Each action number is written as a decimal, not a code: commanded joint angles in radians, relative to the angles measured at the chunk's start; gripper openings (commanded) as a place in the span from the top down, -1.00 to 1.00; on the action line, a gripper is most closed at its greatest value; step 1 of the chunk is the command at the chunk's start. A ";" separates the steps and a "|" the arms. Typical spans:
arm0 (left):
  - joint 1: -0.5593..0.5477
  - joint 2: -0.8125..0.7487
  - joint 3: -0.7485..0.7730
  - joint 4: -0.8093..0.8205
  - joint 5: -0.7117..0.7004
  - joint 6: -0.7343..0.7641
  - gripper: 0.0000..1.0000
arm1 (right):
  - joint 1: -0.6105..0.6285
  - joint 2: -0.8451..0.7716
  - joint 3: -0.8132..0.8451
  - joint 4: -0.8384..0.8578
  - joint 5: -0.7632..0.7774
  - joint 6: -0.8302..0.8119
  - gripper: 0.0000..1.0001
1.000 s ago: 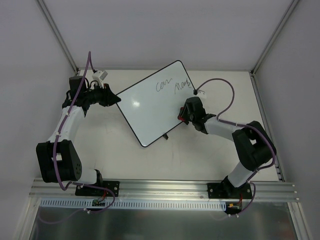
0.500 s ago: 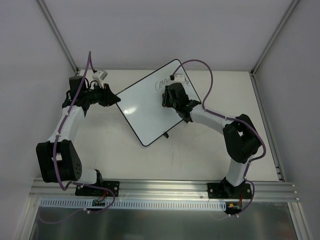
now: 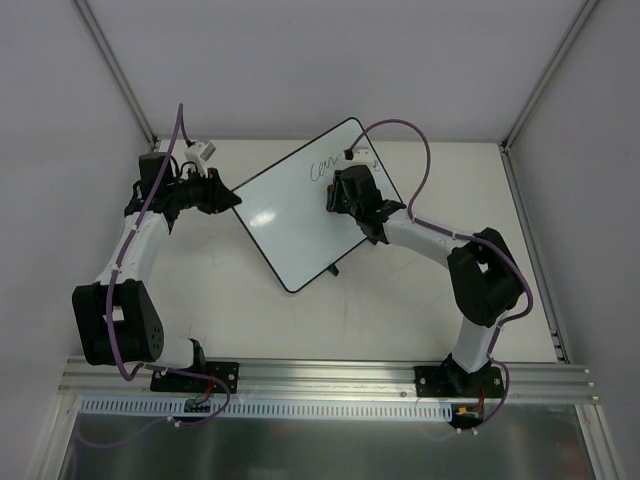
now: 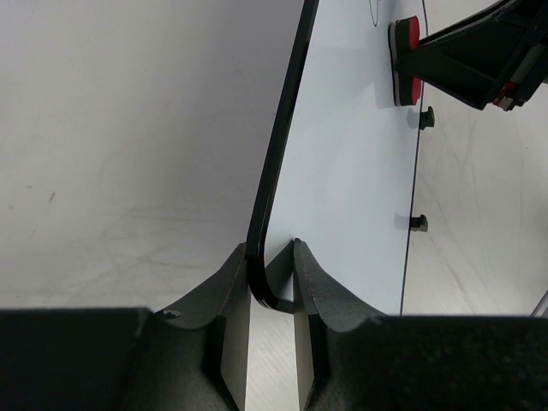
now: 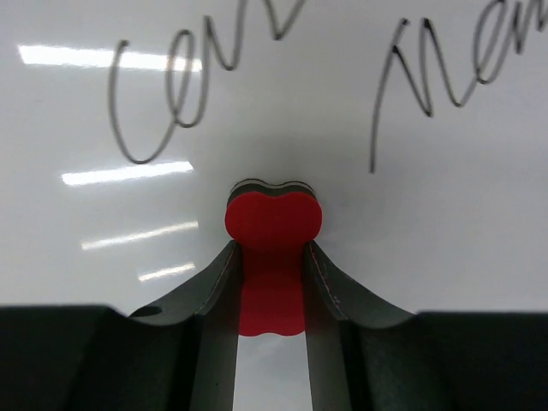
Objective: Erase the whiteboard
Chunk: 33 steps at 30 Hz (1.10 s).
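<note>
The whiteboard lies tilted on the table, black-rimmed, with dark handwriting near its far edge. My left gripper is shut on the board's left corner; the left wrist view shows the rim pinched between the jaws. My right gripper is shut on the red bone-shaped eraser and presses it on the board just below the writing. The eraser also shows in the left wrist view.
Two small black clips stick out from the board's near-right edge. White walls enclose the table on the left, back and right. An aluminium rail runs along the near edge by the arm bases.
My right gripper has moved with the eraser from the board's right edge to the middle, just below the writing. The right-hand word is still there. The left arm has not moved.
</note>
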 commanded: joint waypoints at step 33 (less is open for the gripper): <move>-0.037 -0.023 0.010 -0.017 0.044 0.128 1.00 | -0.041 0.048 0.176 -0.150 -0.171 -0.203 0.99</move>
